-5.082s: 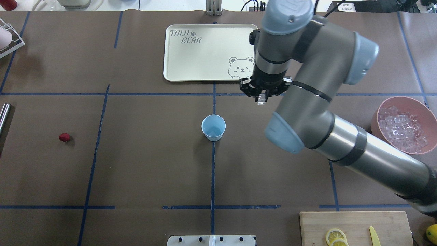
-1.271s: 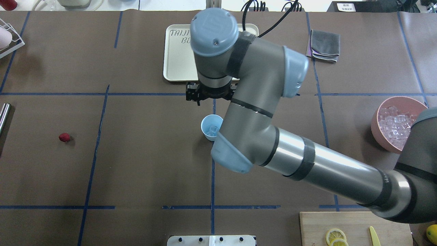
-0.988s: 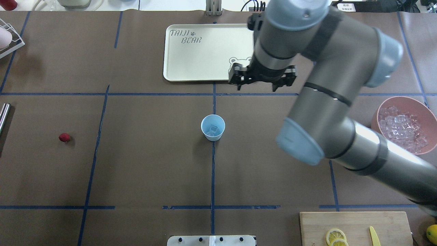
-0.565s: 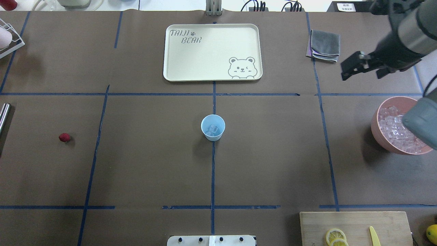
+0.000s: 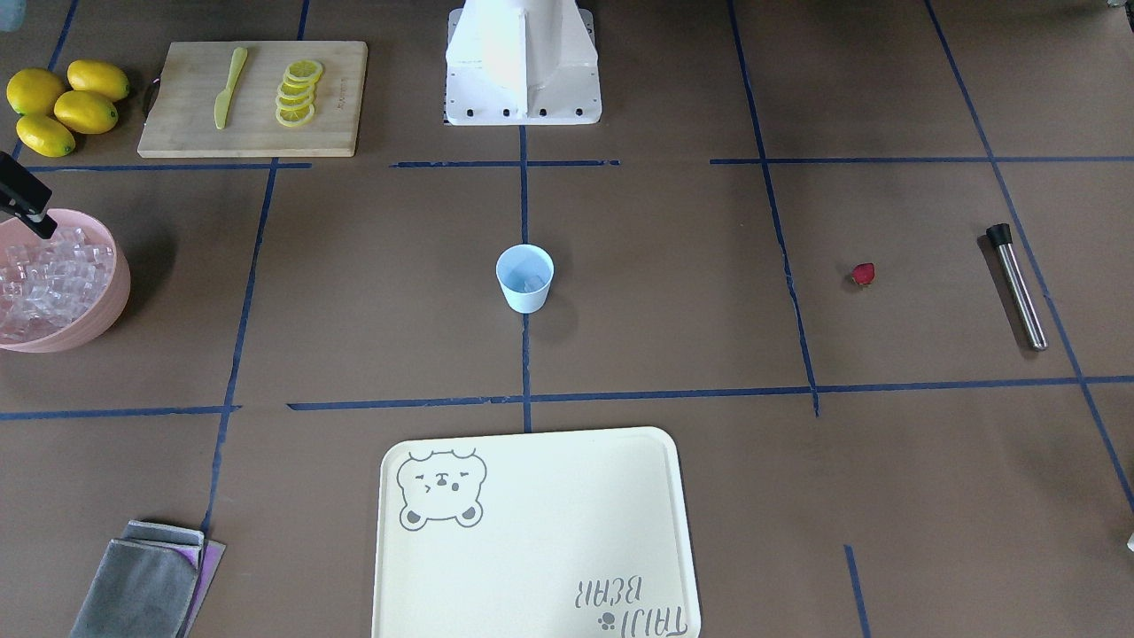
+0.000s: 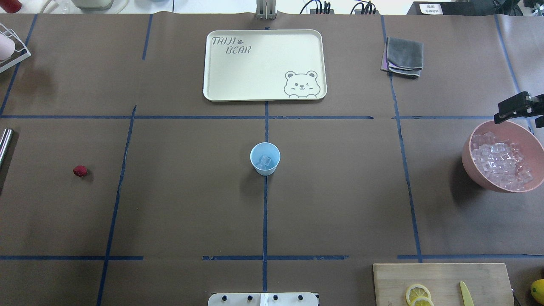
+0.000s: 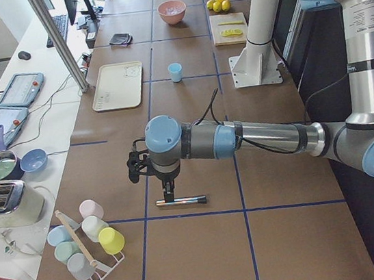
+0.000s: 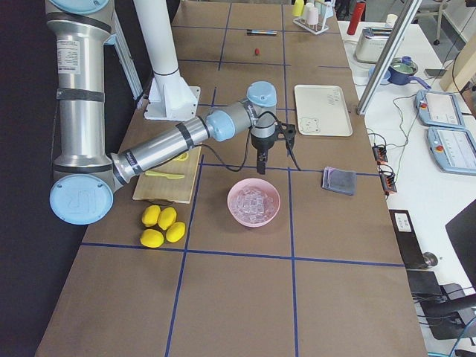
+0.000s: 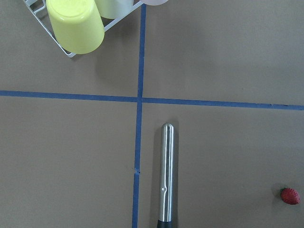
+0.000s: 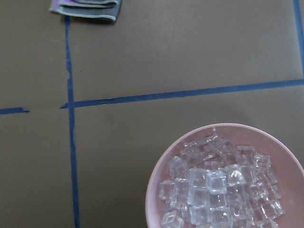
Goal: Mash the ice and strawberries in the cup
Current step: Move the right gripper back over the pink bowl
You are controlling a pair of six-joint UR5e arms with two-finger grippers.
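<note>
Withdrawn from mid-worktop, where it stood a second ago, the right arm now shows only at the overhead view's right edge. Right hand (image 6: 520, 109): above the far rim of the pink bowl (image 6: 467, 163), fingers apart, nothing seen between them. Left hand (image 7: 168, 187): seen only from the left end of the worktop (image 6: 340, 191), pointing down over the steel rod (image 5: 1017, 285); whether its fingers are apart or together cannot be told. Cup (image 6: 265, 158): pale blue, upright, at the centre on a blue tape line, well apart from everything else. Ice (image 6: 266, 160): a few clear cubes in the bottom of the cup. Loose cubes (image 6: 501, 163): a heap filling the pink bowl at the right end. Strawberry (image 6: 80, 171): dark red, lying bare on the worktop well left of the cup, near the rod but apart from it. Tray (image 6: 263, 63): cream, bear print, beyond the cup on the far side. Folded cloth (image 6: 403, 56): grey, right of the tray. Cutting board (image 6: 442, 280): near right corner, carrying lemon slices (image 6: 417, 294) and a yellow knife (image 6: 466, 294). Whole lemons (image 5: 58, 102): four, just beside the board. Wire rack (image 7: 85, 260): far left corner, holding upturned pastel tumblers (image 7: 110, 240).
</note>
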